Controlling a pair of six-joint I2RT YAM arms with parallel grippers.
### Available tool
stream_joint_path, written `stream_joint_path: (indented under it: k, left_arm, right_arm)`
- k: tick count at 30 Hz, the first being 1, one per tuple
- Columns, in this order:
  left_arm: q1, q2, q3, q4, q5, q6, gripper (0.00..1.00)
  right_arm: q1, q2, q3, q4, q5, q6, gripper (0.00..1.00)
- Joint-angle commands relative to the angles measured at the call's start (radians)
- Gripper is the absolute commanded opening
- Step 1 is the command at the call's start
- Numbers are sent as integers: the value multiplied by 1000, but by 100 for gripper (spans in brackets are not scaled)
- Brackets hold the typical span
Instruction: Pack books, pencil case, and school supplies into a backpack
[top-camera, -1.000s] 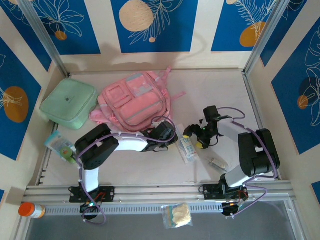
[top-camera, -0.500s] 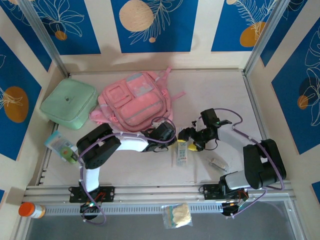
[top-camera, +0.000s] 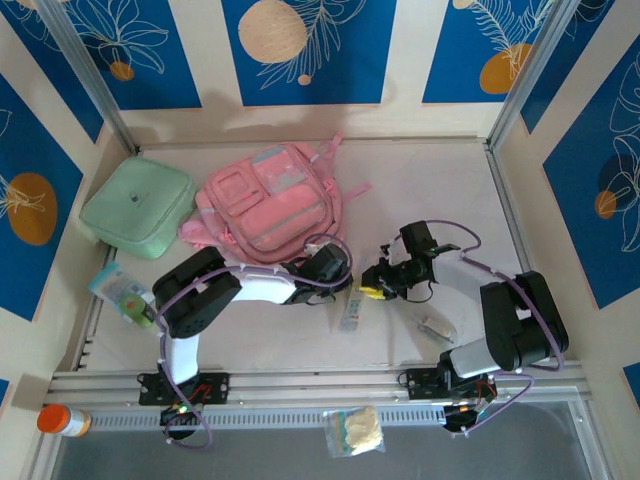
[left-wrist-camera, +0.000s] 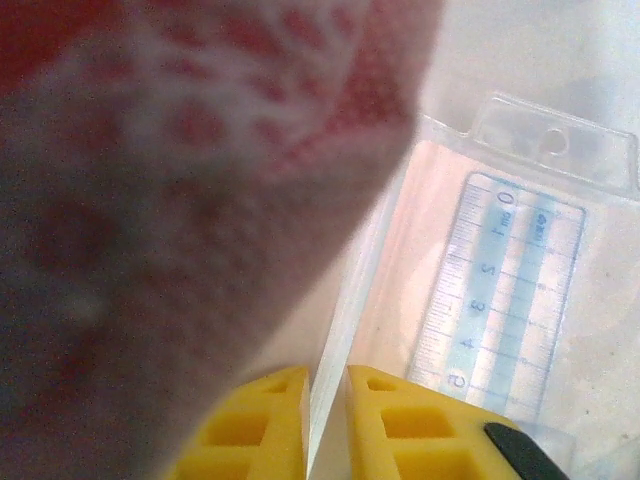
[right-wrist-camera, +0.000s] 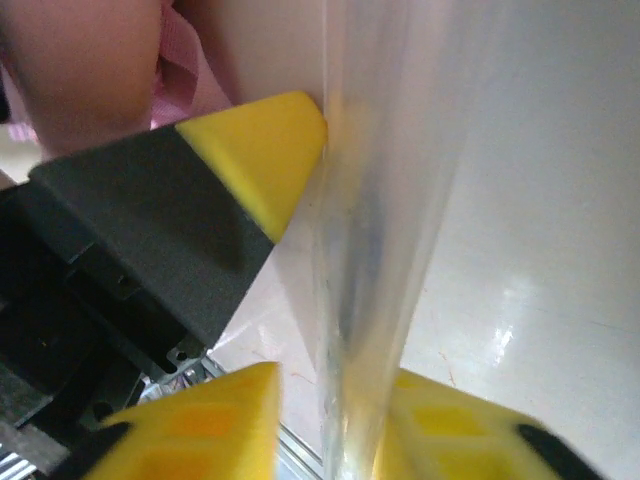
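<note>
The pink backpack (top-camera: 265, 205) lies flat at the back middle of the table, and its blurred fabric (left-wrist-camera: 180, 200) is close on the left of the left wrist view. A clear plastic packet holding a blue ruler (top-camera: 351, 311) (left-wrist-camera: 500, 300) sits just in front of it. My left gripper (top-camera: 346, 284) (left-wrist-camera: 327, 378) is shut on the packet's thin edge. My right gripper (top-camera: 371, 290) (right-wrist-camera: 335, 385) is closed around the same packet (right-wrist-camera: 385, 250) from the other side. The left gripper's yellow fingertip (right-wrist-camera: 265, 150) is right beside it. The books and pencil case are out of view.
A mint green square pouch (top-camera: 137, 208) lies left of the backpack. A green and white packet (top-camera: 118, 290) rests by the left wall. A small clear packet (top-camera: 437, 327) lies near the right arm's base. An orange-capped bottle (top-camera: 62, 418) and a bag (top-camera: 355, 430) sit on the front rail.
My right gripper moved left onto the ruler packet and closed on it. The packet turned and slid left toward the left gripper, which tightened slightly.
</note>
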Motion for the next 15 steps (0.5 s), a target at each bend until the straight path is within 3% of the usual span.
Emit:
stream_joint_path:
  k: [1,10,12,15]
  left_arm:
    - [4,-45,44,-63,4,77,18]
    - [5,-190,64,-168,9,220,26]
    - [10,-250,71,-238,0,307,29]
    - [20,-362,105,-393,-101,552,41]
  right_arm:
    - [-12,-32,1,-30,1,-32,19]
    - [-49,-127,41,-118,9,-39,0]
    - [-71,-181,51,-162,10,-46,0]
    - [-103,-261,63,-220,10,-57,0]
